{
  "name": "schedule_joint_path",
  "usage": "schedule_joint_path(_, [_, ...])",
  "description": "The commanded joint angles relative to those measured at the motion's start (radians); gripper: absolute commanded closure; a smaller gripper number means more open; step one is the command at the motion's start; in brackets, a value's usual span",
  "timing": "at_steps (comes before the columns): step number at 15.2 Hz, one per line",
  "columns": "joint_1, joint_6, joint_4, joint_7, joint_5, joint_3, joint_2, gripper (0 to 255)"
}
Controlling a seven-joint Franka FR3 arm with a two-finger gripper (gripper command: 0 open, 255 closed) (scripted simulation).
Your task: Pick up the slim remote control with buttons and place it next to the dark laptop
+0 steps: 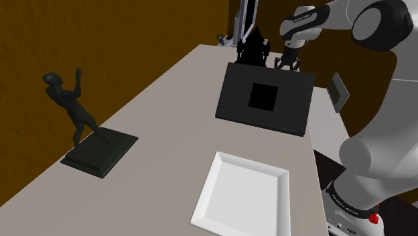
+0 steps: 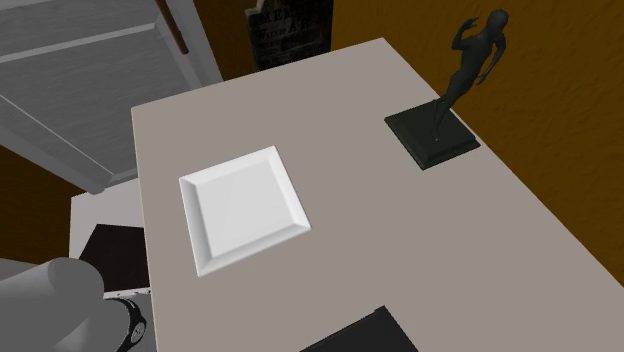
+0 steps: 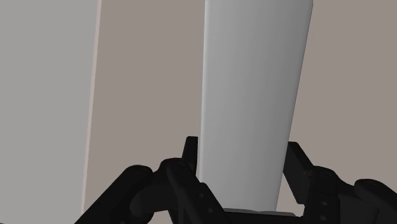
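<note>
The remote control (image 3: 254,95) is drawn as a plain pale grey slim slab with no buttons visible. It runs lengthwise away from the hand, clasped between the two black fingers (image 3: 191,159). My gripper (image 3: 245,191) is shut on it above the beige tabletop. In the shoulder view the gripper (image 1: 289,62) hangs just beyond the far edge of the dark laptop (image 1: 264,99), which stands open on the table. A corner of the laptop (image 2: 365,335) also shows at the second exterior view's lower edge.
A white square plate (image 1: 244,194) lies nearer the stand than the laptop. A dark figure statue (image 1: 77,114) on a black base stands at the table's left side. A dark spiky object (image 1: 253,50) sits behind the laptop. A small grey panel (image 1: 339,90) is off the table's right edge.
</note>
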Motion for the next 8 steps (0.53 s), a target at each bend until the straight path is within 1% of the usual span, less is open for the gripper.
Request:
schedule_joint_path(1, [0.000,0.024,-0.016,0.000,-0.001,0.000,0.007,255])
schedule_joint_path(8, [0.001,0.103,-0.061,0.000,-0.003,-0.002,0.041,255])
